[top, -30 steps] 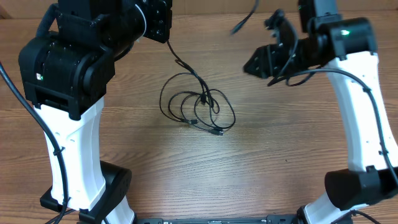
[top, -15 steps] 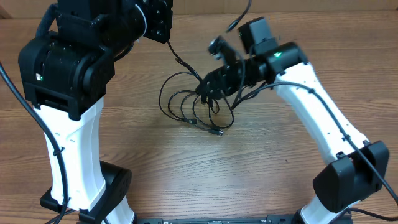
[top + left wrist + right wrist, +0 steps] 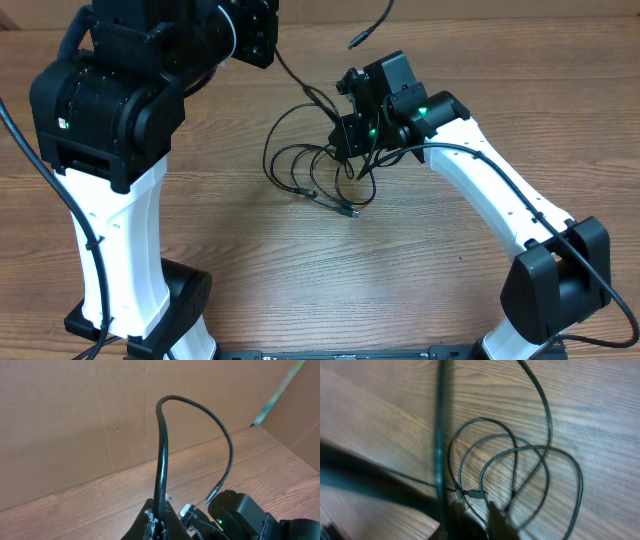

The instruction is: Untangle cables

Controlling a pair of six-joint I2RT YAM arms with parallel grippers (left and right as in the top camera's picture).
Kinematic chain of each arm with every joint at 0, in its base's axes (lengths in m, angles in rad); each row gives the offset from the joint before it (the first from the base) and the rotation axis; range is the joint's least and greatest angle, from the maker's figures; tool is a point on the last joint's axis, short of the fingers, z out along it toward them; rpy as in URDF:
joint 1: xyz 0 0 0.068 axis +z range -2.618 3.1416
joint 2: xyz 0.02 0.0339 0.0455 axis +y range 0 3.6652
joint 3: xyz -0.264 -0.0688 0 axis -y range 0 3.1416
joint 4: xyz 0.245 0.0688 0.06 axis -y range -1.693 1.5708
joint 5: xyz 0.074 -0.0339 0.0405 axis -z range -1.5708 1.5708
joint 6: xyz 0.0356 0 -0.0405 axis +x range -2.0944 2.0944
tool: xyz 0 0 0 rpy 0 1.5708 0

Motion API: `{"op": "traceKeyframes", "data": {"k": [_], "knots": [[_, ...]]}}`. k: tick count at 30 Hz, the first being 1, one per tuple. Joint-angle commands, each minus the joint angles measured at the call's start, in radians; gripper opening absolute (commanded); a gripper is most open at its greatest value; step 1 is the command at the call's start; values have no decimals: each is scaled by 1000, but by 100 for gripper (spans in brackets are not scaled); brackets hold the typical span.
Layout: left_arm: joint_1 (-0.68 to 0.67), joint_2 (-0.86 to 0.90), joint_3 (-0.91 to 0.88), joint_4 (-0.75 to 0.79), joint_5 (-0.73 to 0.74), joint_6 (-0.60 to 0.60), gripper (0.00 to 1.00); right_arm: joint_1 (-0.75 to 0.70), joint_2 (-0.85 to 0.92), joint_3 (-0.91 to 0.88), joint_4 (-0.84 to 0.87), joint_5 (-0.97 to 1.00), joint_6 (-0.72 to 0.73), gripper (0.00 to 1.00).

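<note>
Two arms work at one wooden table (image 3: pixel 420 280): the left arm (image 3: pixel 110 120) stands over the table's left half and the right arm (image 3: pixel 490 190) reaches in from its right front corner. There are two grippers and one tangle of cables (image 3: pixel 318 170), which lies just behind the middle of the table.

The cables are thin, black and limp. The right wrist view shows three rounded loops lying flat on the wood and overlapping one another, with a further strand curving in from the table's far side. Two small plugs rest on the table at the near edge of the tangle. One strand rises off the table to the left gripper (image 3: pixel 258 40), which hangs above the far part of the table with its fingers pressed together on that strand. Beyond the fingers the strand arches through the air and ends in a free plug end (image 3: pixel 355 42) above the far edge.

The right gripper (image 3: pixel 350 150) is above the right side of the tangle with its fingers drawn together, and a blurred strand runs straight into them, so it looks clamped on the cables.

How many separate cords make up the tangle cannot be told. The right fingertips are dark, blurred and cut off at the frame's bottom edge.
</note>
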Motion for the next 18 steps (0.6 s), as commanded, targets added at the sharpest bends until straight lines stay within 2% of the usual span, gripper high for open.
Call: {"op": "traceKeyframes", "data": {"k": [1, 6, 9, 14, 16, 18], "knots": [[-2, -1, 6, 4, -57, -14, 4, -8, -6, -4, -12, 45, 33, 5], [5, -9, 6, -11, -322, -23, 4, -79, -26, 32, -114, 138, 12, 4], [31, -34, 6, 6, -431, -58, 4, -162, -43, 35, -169, 183, 12, 14], [124, -85, 7, 51, -441, -103, 4, -311, -43, 35, -244, 203, 12, 22], [169, -101, 7, 59, -440, -134, 4, -362, -43, 35, -258, 203, 12, 21], [209, -110, 7, 58, -426, -158, 4, -400, -43, 35, -264, 192, 13, 17]]}}
